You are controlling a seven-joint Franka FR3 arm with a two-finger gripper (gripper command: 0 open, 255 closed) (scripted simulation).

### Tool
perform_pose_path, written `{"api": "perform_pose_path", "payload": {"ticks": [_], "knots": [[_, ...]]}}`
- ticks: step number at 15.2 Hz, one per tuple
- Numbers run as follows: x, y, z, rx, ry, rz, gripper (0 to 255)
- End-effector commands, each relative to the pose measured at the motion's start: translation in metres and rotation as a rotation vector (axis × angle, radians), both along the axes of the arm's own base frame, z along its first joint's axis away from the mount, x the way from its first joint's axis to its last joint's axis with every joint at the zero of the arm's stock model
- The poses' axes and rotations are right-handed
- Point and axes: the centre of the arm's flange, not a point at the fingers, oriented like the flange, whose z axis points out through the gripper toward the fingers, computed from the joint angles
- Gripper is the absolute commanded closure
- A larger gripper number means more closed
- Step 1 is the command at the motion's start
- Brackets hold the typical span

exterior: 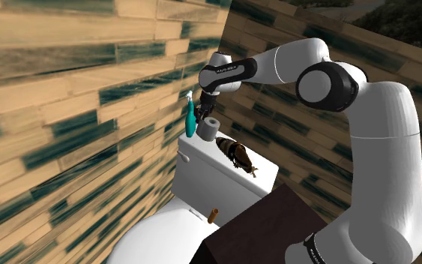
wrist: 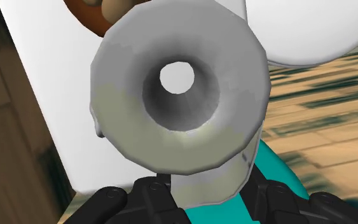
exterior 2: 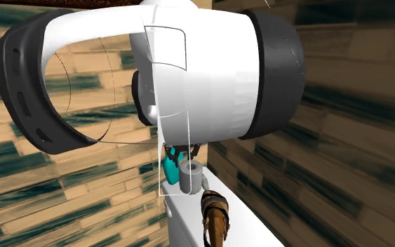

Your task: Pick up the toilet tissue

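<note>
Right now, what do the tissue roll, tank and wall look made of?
The tissue roll is plain matte grey with no paper texture, so its material is open. The tank is smooth plain white, maybe ceramic, unconfirmed. The wall shows tan and dark teal planks with streaky grain, likely wood.

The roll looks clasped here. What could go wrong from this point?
1. The teal item stands right beside the grey toilet tissue roll and the fingers; lifting could tip it off the tank.
2. In the wrist view the fingers seem to clasp the roll near one end, so it might tilt or slip out.
</note>
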Motion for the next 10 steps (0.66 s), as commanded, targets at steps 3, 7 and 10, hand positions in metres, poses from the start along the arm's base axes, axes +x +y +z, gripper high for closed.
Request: {"api": "perform_pose_path", "payload": {"ticks": [3,7,10], "knots": [[0.000,0.000,0.021,0.000,-0.001,0.000,255],[0.000,0.000,0.042,0.000,-0.001,0.000,255],[0.000,0.000,0.048,0.000,-0.001,0.000,255]]}}
